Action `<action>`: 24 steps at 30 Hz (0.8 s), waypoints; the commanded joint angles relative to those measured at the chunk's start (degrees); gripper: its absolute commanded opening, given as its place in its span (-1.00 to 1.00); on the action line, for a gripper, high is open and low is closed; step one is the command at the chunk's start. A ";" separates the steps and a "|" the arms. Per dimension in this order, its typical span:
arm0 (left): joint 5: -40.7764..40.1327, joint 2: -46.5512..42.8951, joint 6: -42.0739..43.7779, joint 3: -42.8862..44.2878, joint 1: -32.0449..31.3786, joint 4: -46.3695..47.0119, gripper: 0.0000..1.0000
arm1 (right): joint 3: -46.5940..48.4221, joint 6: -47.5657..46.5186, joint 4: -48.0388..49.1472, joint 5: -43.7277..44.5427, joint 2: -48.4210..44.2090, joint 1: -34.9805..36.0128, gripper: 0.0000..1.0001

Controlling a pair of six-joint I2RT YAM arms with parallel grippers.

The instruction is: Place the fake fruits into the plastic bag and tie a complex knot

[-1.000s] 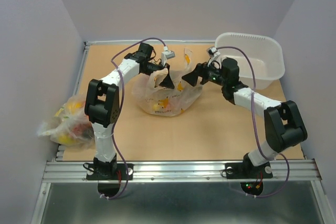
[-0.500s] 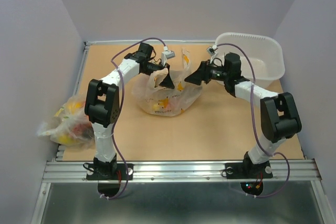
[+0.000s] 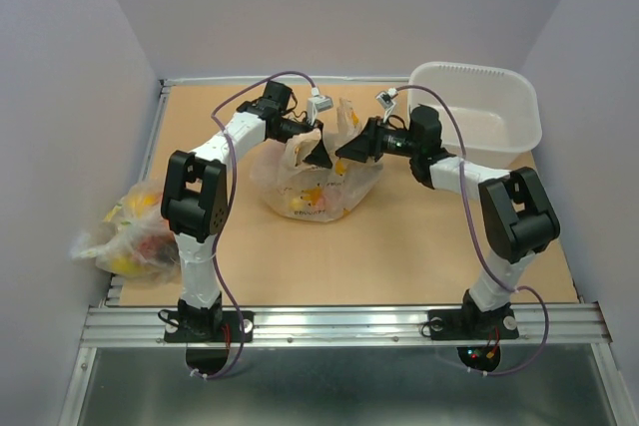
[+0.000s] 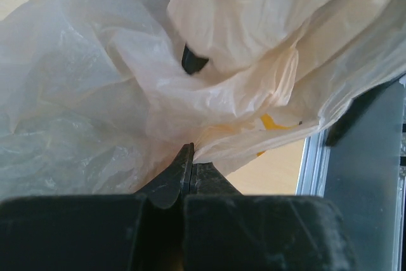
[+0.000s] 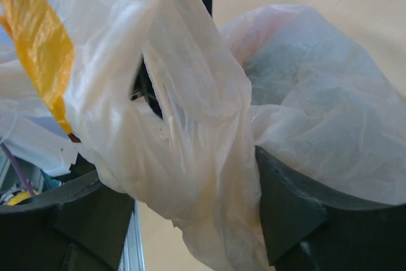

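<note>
The plastic bag (image 3: 318, 185) lies mid-table, cream-white with orange prints, and yellow fruit (image 3: 298, 203) shows through its film. My left gripper (image 3: 318, 153) is shut on a fold of the bag's upper part. In the left wrist view the fingertips (image 4: 188, 158) pinch the thin film (image 4: 114, 93). My right gripper (image 3: 349, 146) is open at the bag's right top. In the right wrist view a raised handle (image 5: 190, 125) hangs between its wide-apart jaws (image 5: 181, 179), and one finger (image 5: 285, 211) is beside the film. No knot is in view.
A white rigid tub (image 3: 491, 112) stands at the back right, just behind the right arm. A second bag with fruit (image 3: 128, 231) sits at the table's left edge. A metal rail (image 3: 339, 324) runs along the near edge.
My right gripper has moved left from near the tub to the bag, and the handle now hangs between its open jaws. The left gripper has stayed shut on the bag.
</note>
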 commanded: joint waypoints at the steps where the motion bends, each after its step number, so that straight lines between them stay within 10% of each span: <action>1: 0.60 -2.06 -1.72 0.30 -0.34 2.59 -1.00 | 2.63 -0.29 2.29 7.27 1.75 2.24 0.26; 8: -0.10 -4.08 -6.80 -3.46 -0.08 8.56 -1.00 | 2.63 -4.07 -5.35 14.58 2.72 2.42 -0.64; 11: -0.29 -7.24 -10.85 -5.92 2.28 14.79 -0.37 | 3.24 -6.35 -7.55 15.98 3.77 2.51 -0.99; 17: 0.69 -15.68 -18.33 -5.77 9.49 25.44 0.50 | 6.23 -10.57 -11.06 12.65 4.74 2.51 -0.99; 24: 2.44 -22.45 -2.49 -1.02 22.83 8.54 0.65 | 9.04 -16.03 -17.75 11.15 4.30 2.42 -0.99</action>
